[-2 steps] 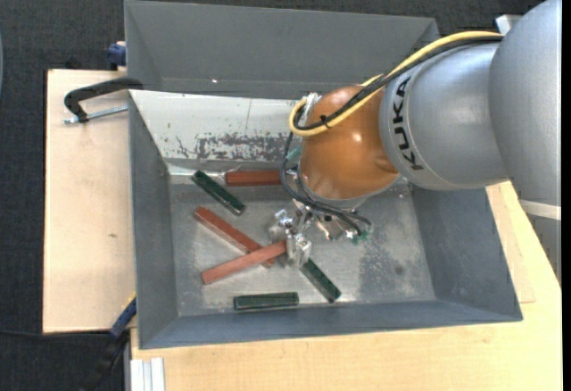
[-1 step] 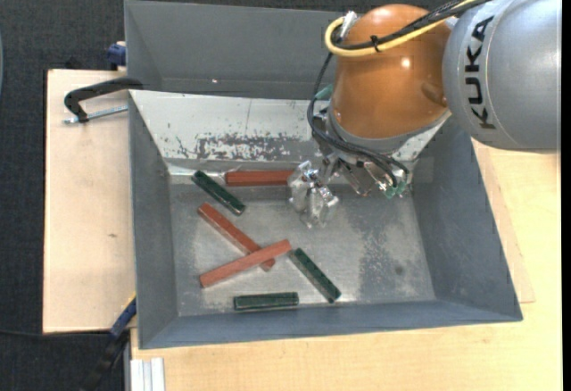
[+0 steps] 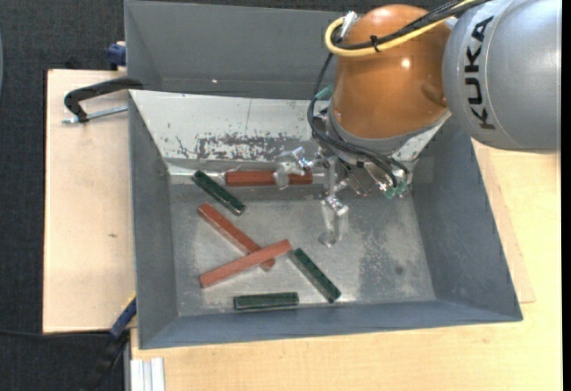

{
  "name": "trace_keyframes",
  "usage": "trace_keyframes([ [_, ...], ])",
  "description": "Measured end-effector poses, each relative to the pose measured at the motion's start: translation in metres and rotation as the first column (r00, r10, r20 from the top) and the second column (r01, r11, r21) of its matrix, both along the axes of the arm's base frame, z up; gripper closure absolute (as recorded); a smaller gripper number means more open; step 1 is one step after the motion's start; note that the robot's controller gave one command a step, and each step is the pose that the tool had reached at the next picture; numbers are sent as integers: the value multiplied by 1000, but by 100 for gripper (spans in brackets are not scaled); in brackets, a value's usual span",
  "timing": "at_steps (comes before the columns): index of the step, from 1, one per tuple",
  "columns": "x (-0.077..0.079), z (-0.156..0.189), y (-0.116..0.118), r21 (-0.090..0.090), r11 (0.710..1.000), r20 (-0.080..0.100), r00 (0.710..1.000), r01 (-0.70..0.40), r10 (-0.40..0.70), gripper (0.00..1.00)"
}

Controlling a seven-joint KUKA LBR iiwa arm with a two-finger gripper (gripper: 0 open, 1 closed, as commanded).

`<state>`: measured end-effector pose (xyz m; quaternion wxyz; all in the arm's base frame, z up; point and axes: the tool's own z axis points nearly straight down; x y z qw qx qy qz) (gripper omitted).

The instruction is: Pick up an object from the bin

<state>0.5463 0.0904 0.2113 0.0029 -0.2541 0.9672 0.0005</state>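
My gripper [image 3: 334,207] hangs under the orange wrist cover, over bare floor right of the bin's centre, and I see nothing held in it. To its left, near the back wall, lies a red-brown bar [image 3: 254,177], its right end close to the gripper. A dark green bar [image 3: 316,274] lies at a slant on the floor just in front of the gripper. Crossed red bars [image 3: 243,263] rest further left.
Another dark green bar [image 3: 219,191] lies at the left beside the red-brown one. The upper of the two crossed red bars [image 3: 227,231] slants across the middle left. A third green bar [image 3: 265,300] rests along the front wall. The arm comes in from the upper right.
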Motion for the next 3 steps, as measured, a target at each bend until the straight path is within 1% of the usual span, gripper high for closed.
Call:
trace_keyframes([
  [1, 0, 0, 0, 0, 1000, 0, 1000, 0, 0, 0],
  [2, -14, -47, 5, 0, 1000, 4, 1000, 7, -7, 0],
  [3, -35, -115, 11, 0, 999, -1, 999, 46, -46, 0],
])
